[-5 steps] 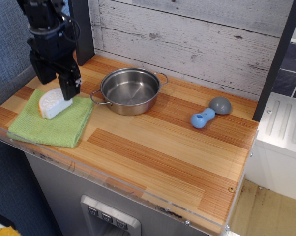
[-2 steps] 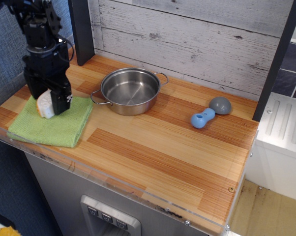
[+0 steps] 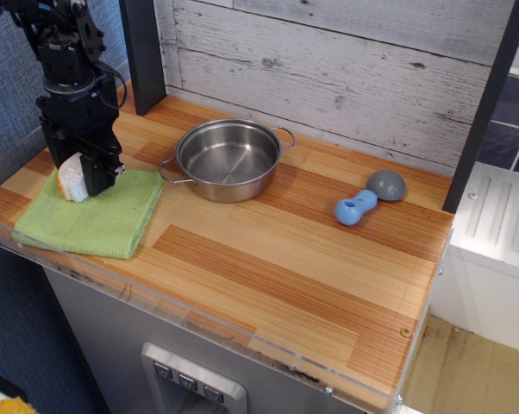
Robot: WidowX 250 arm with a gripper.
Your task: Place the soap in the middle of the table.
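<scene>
The soap (image 3: 69, 184), a white wedge with an orange-tan rim, is at the far left of the table (image 3: 268, 259), over the back part of a green cloth (image 3: 96, 220). My black gripper (image 3: 77, 177) reaches down from above and is shut on the soap, with one finger on each side. The near finger (image 3: 96, 172) hides most of the soap's right half. The soap seems to sit just at or slightly above the cloth; I cannot tell whether it still touches.
A steel pot (image 3: 228, 159) with two handles stands at the back middle, right of the cloth. A small blue peanut-shaped piece (image 3: 355, 208) and a grey dome (image 3: 386, 184) lie at the back right. A clear plastic rim (image 3: 199, 323) runs along the front edge.
My gripper came down around the soap and closed on it, turning the soap more upright. Since then gripper and soap have shifted slightly left and up.
</scene>
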